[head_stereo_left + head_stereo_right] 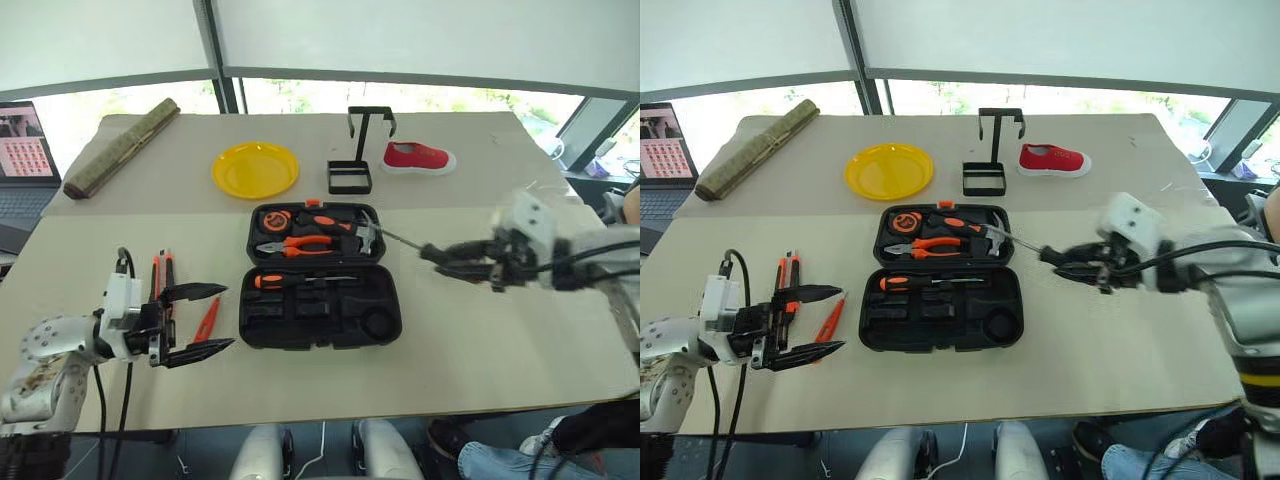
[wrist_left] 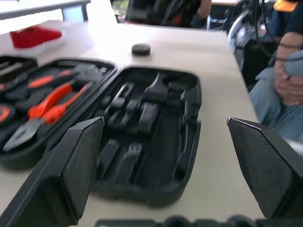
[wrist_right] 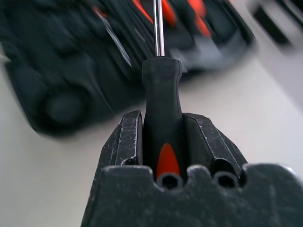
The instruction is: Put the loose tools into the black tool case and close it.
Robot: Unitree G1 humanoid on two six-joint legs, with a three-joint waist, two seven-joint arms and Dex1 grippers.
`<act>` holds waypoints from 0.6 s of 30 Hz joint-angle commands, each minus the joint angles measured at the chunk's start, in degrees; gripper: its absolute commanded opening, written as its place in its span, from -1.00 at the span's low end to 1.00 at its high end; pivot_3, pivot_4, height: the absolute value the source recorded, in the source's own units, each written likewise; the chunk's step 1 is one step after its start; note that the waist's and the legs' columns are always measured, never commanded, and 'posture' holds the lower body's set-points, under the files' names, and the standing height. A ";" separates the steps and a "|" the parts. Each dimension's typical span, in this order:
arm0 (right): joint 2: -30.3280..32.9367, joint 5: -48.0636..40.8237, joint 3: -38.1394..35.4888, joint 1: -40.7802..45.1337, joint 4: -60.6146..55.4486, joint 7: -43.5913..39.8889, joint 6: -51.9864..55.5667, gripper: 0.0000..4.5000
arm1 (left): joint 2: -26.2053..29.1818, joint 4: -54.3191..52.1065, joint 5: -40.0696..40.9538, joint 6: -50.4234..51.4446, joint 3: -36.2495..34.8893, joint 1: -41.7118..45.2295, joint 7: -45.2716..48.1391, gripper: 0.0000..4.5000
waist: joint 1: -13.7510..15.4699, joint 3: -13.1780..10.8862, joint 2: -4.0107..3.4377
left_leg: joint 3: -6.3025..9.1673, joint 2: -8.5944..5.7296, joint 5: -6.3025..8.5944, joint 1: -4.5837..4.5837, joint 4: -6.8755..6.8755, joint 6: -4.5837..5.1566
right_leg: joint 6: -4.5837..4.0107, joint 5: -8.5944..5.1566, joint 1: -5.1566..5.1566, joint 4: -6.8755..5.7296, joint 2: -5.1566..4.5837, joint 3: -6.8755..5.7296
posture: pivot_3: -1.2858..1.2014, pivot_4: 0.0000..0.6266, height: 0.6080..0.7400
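Gripping tight, the right gripper (image 1: 432,255) has its two black fingers pinched on the black-and-orange handle of a screwdriver (image 3: 161,118). It holds the tool in the air, just to the right of the black tool case (image 1: 320,275), with the thin metal shaft pointing toward the case. The left gripper (image 1: 200,320) hangs with its fingers spread wide and nothing in them, just left of the case.

The screwdriver looks light and stiff, so it should not bend. Its handle is thick and grippy, and that is the best place to hold it. The shiny shaft looks slippery and thin, so I would not grab there.

The case lies open and flat on the table (image 1: 480,340). I count one screwdriver in the right gripper and one already in a slot in the near half (image 1: 300,281). On the table by the left gripper lie one orange-and-black utility knife (image 1: 160,275) and one slim orange tester screwdriver (image 1: 208,320). One small grey tape roll (image 2: 141,49) sits well past the case.
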State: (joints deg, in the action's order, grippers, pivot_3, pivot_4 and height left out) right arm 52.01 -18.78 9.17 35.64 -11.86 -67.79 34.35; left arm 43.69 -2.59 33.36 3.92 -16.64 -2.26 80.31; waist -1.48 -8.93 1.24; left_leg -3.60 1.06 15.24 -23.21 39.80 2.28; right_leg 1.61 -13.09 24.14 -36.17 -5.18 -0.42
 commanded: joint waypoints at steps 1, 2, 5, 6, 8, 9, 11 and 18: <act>-3.67 6.16 9.57 6.55 3.43 -1.34 0.99 -0.56 | 1.08 1.14 -2.20 -1.55 -1.30 -1.01 -1.64 1.00 | 0.40 -0.02 0.01 | 0.00 -0.02 0.00 -0.04 0.00 0.00 | 0.00 0.00 0.03 0.00 -0.02 -0.01 | 0.03 -0.52 1.00; -4.72 7.85 12.00 8.11 4.77 -1.80 0.84 -0.56 | 0.92 0.44 -1.94 -1.45 -1.50 -1.32 -1.87 1.00 | 0.69 -0.02 0.01 | -0.01 -0.05 0.00 -0.10 0.02 -0.01 | 0.01 0.00 0.07 -0.01 -0.09 -0.03 | 0.03 -0.52 1.00; -7.08 13.56 18.97 11.53 9.08 -2.41 0.56 -0.56 | 0.72 -1.88 -1.54 -1.46 -1.83 -2.59 -2.48 1.00 | 1.57 -0.03 0.01 | -0.01 -0.16 0.02 -0.29 0.08 0.03 | 0.11 0.02 0.15 0.03 -0.31 -0.18 | 0.03 -0.52 1.00; -7.33 14.73 20.21 12.02 9.96 -2.68 0.47 -0.56 | 0.72 -2.35 -1.49 -1.48 -1.85 -2.87 -2.68 1.00 | 1.71 -0.03 0.01 | 0.00 -0.19 0.03 -0.34 0.09 0.05 | 0.13 0.04 0.17 0.06 -0.36 -0.21 | 0.03 -0.52 1.00; -8.49 16.49 21.62 12.54 11.83 -2.34 -0.03 -0.56 | 0.59 -3.36 -1.37 -1.39 -1.79 -3.29 -3.21 1.00 | 2.00 -0.03 0.01 | 0.00 -0.22 0.05 -0.40 0.09 0.09 | 0.16 0.06 0.17 0.11 -0.40 -0.26 | 0.03 -0.52 1.00; -8.87 17.16 22.14 12.73 12.44 -2.39 0.03 -0.56 | 0.52 -4.08 -1.25 -1.29 -1.68 -3.52 -3.41 1.00 | 2.02 -0.03 0.01 | 0.00 -0.22 0.06 -0.42 0.09 0.09 | 0.17 0.06 0.17 0.13 -0.41 -0.29 | 0.03 -0.52 1.00; -9.28 18.33 22.73 12.90 13.23 -2.77 -0.07 -0.56 | 0.50 -5.22 -1.09 -1.04 -1.47 -3.80 -3.82 1.00 | 1.97 -0.03 0.01 | -0.01 -0.22 0.06 -0.42 0.08 0.09 | 0.16 0.06 0.18 0.12 -0.41 -0.28 | 0.03 -0.52 1.00; -10.95 20.92 24.54 12.07 14.10 -3.66 -2.21 -0.56 | 0.45 -6.42 -1.29 -0.58 -0.31 -2.61 -4.90 1.00 | 1.97 -0.03 0.01 | 0.00 -0.21 0.03 -0.27 0.09 0.04 | 0.14 0.06 0.08 0.07 -0.35 -0.28 | 0.03 -0.52 1.00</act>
State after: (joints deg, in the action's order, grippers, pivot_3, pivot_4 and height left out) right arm 41.07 0.85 33.23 48.14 1.94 -70.99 32.76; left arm 44.02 -7.68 31.59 3.75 -16.83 -5.43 75.69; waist 0.49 -8.97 1.25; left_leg -3.61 0.86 15.27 -23.48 39.88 2.32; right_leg 1.76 -13.03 24.22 -36.11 -5.52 -0.70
